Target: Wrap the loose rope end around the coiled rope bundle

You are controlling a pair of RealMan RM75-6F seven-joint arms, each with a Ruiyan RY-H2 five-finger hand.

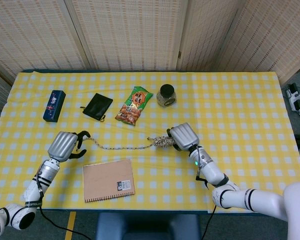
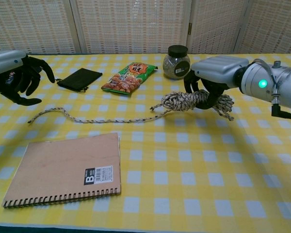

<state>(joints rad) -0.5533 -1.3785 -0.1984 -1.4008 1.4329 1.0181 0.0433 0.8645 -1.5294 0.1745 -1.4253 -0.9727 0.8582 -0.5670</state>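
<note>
My right hand (image 1: 184, 136) (image 2: 216, 73) grips the coiled rope bundle (image 2: 191, 101) (image 1: 165, 142) and holds it just above the yellow checked table (image 1: 230, 105). The loose rope end (image 1: 117, 147) (image 2: 87, 119) trails left from the bundle and lies across the cloth, ending near my left hand. My left hand (image 1: 65, 145) (image 2: 12, 73) hovers over that far tip with its fingers apart and nothing in them.
A brown spiral notebook (image 1: 108, 179) (image 2: 65, 167) lies in front of the rope. Behind it sit a snack bag (image 1: 134, 105) (image 2: 129, 77), a black pouch (image 1: 97, 106) (image 2: 79, 78), a lidded jar (image 1: 166, 95) (image 2: 178, 61) and a blue box (image 1: 54, 105).
</note>
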